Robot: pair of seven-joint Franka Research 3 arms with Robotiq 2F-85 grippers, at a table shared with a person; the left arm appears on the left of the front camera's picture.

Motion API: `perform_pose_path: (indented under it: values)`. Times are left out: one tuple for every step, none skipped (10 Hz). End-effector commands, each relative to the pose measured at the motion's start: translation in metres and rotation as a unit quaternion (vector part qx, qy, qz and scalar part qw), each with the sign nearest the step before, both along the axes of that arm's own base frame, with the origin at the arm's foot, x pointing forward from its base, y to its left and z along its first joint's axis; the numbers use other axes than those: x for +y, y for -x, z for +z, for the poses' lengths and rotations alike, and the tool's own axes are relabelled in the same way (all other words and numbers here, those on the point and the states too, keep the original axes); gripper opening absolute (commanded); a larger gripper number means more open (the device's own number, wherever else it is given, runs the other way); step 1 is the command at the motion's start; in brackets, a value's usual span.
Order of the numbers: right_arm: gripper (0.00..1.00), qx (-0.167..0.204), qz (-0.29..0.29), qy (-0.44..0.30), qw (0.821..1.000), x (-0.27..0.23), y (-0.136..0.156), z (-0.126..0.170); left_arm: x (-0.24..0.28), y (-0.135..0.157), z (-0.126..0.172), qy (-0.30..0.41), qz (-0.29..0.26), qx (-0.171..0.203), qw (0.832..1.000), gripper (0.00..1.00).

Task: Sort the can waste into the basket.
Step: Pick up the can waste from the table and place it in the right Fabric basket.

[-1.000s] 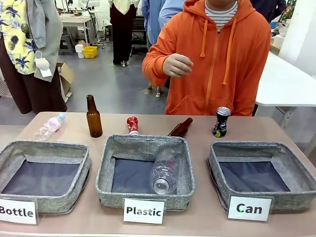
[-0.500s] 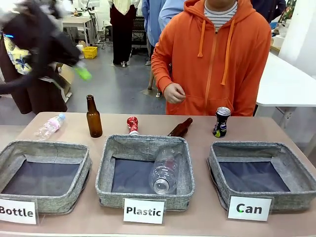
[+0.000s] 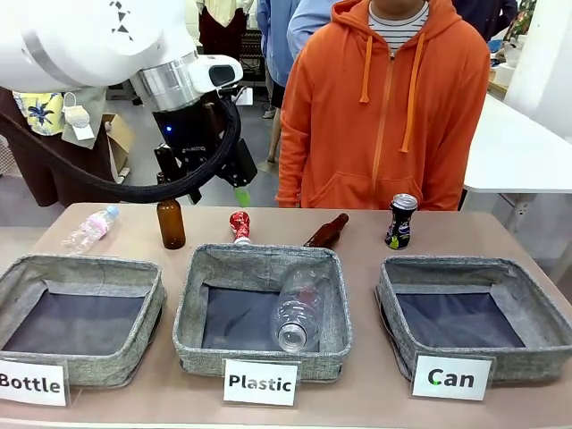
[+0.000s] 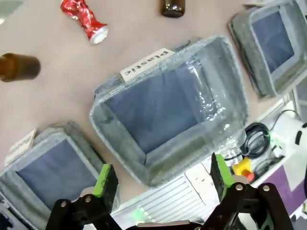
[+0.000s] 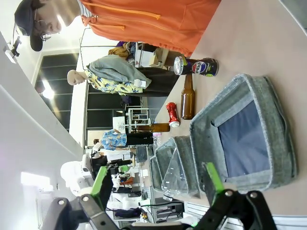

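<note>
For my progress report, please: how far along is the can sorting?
Done: nothing; the Can basket is empty. In hand: nothing; the left gripper hangs open near the red can, and the right gripper is open too. Left: the red can and the black can, both on the table, must go into the basket.

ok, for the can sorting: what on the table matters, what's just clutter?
Job: crushed red can, black can, basket labelled Can.
Clutter: standing brown bottle, lying brown bottle, small clear bottle, big clear bottle in the Plastic basket, Bottle basket.
</note>
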State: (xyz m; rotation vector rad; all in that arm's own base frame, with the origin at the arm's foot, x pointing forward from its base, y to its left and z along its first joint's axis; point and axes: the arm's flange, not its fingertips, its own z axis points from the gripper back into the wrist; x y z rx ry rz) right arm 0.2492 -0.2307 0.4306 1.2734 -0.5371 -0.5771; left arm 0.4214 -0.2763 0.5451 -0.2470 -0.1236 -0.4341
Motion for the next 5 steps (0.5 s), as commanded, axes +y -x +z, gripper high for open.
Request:
perform_pose_path:
  values:
    - [1.00,-0.011,-0.004,-0.008,1.000,-0.001,-0.003,0.002,0.010,0.010,0.017,0.004,-0.016,-0.004,1.000,1.00]
    - [1.00,-0.011,-0.004,-0.008,1.000,-0.001,-0.003,0.002,0.010,0.010,0.017,0.004,-0.016,-0.004,1.000,1.00]
    - [1.00,-0.011,-0.004,-0.008,1.000,-0.001,-0.003,0.002,0.010,0.010,0.017,0.004,-0.016,-0.004,1.000,1.00]
    - [1.00,-0.011,-0.004,-0.008,1.000,-0.001,-0.003,0.002,0.003,0.005,0.009,0.003,-0.005,-0.003,1.000,1.00]
    - [1.00,-0.011,-0.004,-0.008,1.000,-0.001,-0.003,0.002,-0.013,-0.022,0.006,0.027,0.056,0.028,0.998,1.00]
